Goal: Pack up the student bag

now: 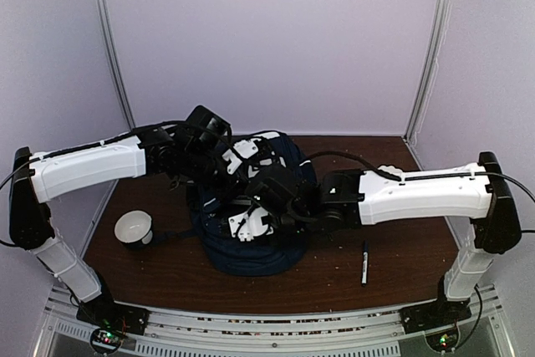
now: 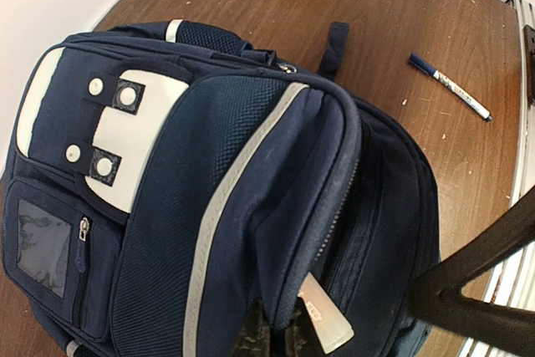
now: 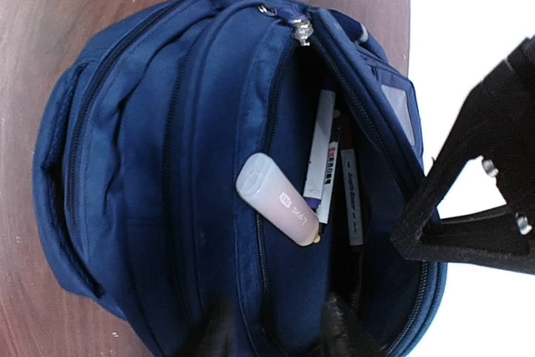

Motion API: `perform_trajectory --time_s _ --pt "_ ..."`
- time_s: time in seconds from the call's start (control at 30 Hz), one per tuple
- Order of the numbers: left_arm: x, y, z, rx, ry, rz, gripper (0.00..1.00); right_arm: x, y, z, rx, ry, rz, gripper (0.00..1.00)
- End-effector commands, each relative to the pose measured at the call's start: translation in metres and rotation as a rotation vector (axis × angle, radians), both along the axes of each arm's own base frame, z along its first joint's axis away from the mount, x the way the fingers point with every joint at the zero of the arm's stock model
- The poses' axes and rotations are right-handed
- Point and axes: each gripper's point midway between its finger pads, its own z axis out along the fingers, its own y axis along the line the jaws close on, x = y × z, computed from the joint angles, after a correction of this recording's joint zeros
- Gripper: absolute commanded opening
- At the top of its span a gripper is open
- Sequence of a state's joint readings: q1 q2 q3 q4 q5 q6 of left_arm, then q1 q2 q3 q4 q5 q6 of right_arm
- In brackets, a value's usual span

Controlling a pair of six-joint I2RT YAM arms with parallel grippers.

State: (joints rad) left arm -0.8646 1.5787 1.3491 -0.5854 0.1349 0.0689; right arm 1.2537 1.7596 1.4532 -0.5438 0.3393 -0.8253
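From above, the bag [image 1: 251, 255] sits at the middle of the table [image 1: 150, 280]. The left arm [image 1: 84, 169] and the right arm [image 1: 426, 194] both reach in over it until their ends meet above its top. A white bowl [image 1: 134, 227] stands to the left of the bag. A pen [image 1: 364, 263] lies on the right, well apart from the bag and closer to the right arm's base, with its length running from near edge to far.

The left wrist camera looks down on the bag's front panel. The left gripper [image 2: 272, 342] is closed, with its tips at the very bottom of the frame. They look to be pinching the rim of the pocket [image 2: 347, 215] to hold it open, though the frame cuts them off too short to be sure. A pale tube [image 2: 324, 321] pokes out just beside them.

The right wrist camera looks straight into that opened pocket. The right gripper [image 3: 276, 334] hovers just over the mouth, its two dark tips standing apart with nothing between them. The tube lies directly ahead of the tips, slanted across the zip line, one end inside and the other resting on the rim. A few markers [image 3: 322, 156] lie deeper in, lined up with the slit. The slit's long axis runs away from the fingers, up the frame.

The bag is right under both grippers, so I judge the coming move falls to the right one. It could nudge the tube down along the slit, or swing out to the pen on its own side.
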Motion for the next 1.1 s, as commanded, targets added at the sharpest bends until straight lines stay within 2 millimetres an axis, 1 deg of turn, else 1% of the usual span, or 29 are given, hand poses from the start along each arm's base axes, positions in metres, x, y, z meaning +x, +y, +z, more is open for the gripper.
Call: perform_trajectory --time_s 0.0,0.07,0.1,0.2,0.37,0.43,0.47,0.5,0.6,0.7,0.77,0.87,0.97,1.07 --pt "0.006 -0.019 0.035 -0.114 -0.049 -0.019 0.00 -0.009 -0.003 0.003 0.021 0.043 -0.007 0.22" --pt "0.006 -0.018 0.036 -0.114 -0.049 -0.019 0.00 -0.007 0.000 0.000 0.011 0.029 0.000 0.05" --pt "0.006 -0.018 0.035 -0.114 -0.048 -0.019 0.00 -0.006 0.002 -0.002 0.008 0.025 0.003 0.00" --pt "0.006 -0.018 0.037 -0.115 -0.051 -0.018 0.00 -0.002 0.007 -0.010 -0.009 0.004 0.010 0.00" --pt "0.005 -0.017 0.040 -0.121 -0.055 -0.020 0.00 0.011 0.013 -0.030 -0.050 -0.013 0.002 0.00" --pt "0.005 -0.017 0.041 -0.123 -0.055 -0.021 0.00 0.019 0.015 -0.041 -0.057 0.005 -0.010 0.00" --pt "0.004 -0.017 0.042 -0.124 -0.056 -0.020 0.00 0.025 0.017 -0.042 -0.050 0.008 -0.022 0.00" --pt "0.004 -0.017 0.042 -0.124 -0.057 -0.021 0.00 0.030 0.019 -0.050 -0.061 0.015 -0.032 0.00" --pt "0.004 -0.017 0.041 -0.125 -0.054 -0.023 0.00 0.049 0.029 -0.050 -0.038 -0.010 -0.070 0.00" --pt "0.004 -0.018 0.040 -0.123 -0.052 -0.023 0.00 0.069 0.039 -0.040 0.000 -0.096 -0.093 0.00" --pt "0.005 -0.018 0.038 -0.120 -0.048 -0.023 0.00 0.077 0.041 -0.036 -0.003 -0.136 -0.099 0.00" --pt "0.005 -0.018 0.037 -0.116 -0.048 -0.023 0.00 0.076 0.037 -0.039 -0.013 -0.131 -0.100 0.00" --pt "0.005 -0.018 0.037 -0.114 -0.051 -0.021 0.00 0.065 0.027 -0.039 0.000 -0.103 -0.094 0.00" --pt "0.006 -0.018 0.037 -0.113 -0.054 -0.021 0.00 0.052 0.015 -0.034 0.010 -0.065 -0.083 0.02"
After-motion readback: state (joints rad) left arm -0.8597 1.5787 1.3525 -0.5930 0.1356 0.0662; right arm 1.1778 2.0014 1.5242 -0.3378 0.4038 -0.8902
